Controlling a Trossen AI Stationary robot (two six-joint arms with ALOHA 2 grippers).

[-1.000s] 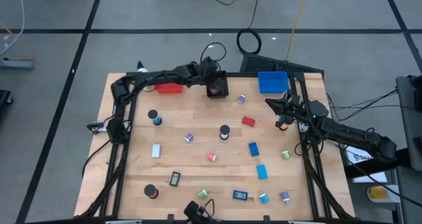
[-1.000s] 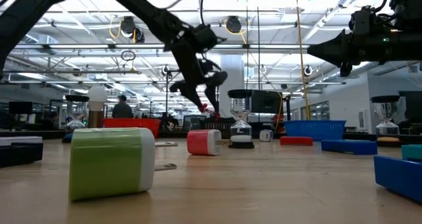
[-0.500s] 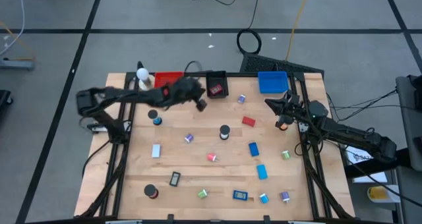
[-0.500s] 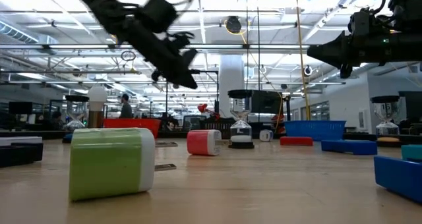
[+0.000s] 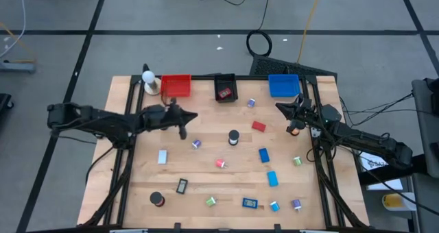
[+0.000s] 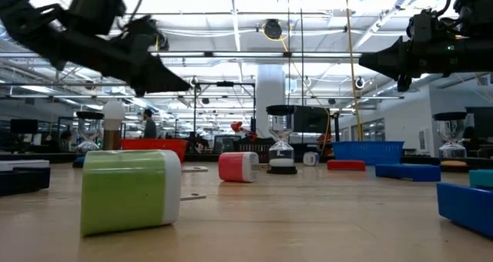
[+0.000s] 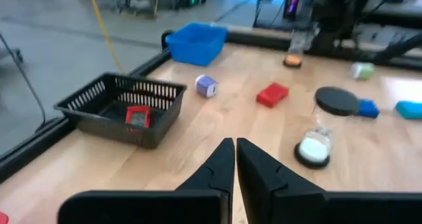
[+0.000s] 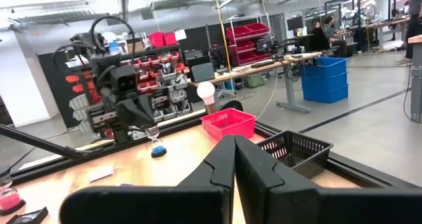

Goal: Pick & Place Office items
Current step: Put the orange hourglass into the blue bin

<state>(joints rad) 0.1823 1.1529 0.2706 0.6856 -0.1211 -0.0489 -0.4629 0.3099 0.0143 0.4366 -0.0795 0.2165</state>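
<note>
A: Left to right across the wooden table?

B: Left gripper poised over the left half, fingers pressed together, empty. Along the far edge: red bin, black bin, blue bin. One red-and-dark item already inside the black bin. Right gripper parked above the right edge near the blue bin, fingers also together, nothing held.

A: And the office items not yet sorted?

B: Most, judging by the spread. Near the left edge: white block, black-framed rectangle, black-capped hourglass by the near-left corner. Mid-table: purple plug-in charger, pink block, small hourglass, green plug-in charger. Toward the right edge: red block, blue blocks, another green plug-in charger, more pieces along the near edge.

A: Progress, then?

B: Early, apparently. One piece binned, well over a dozen loose, neither claw carrying anything.
</note>
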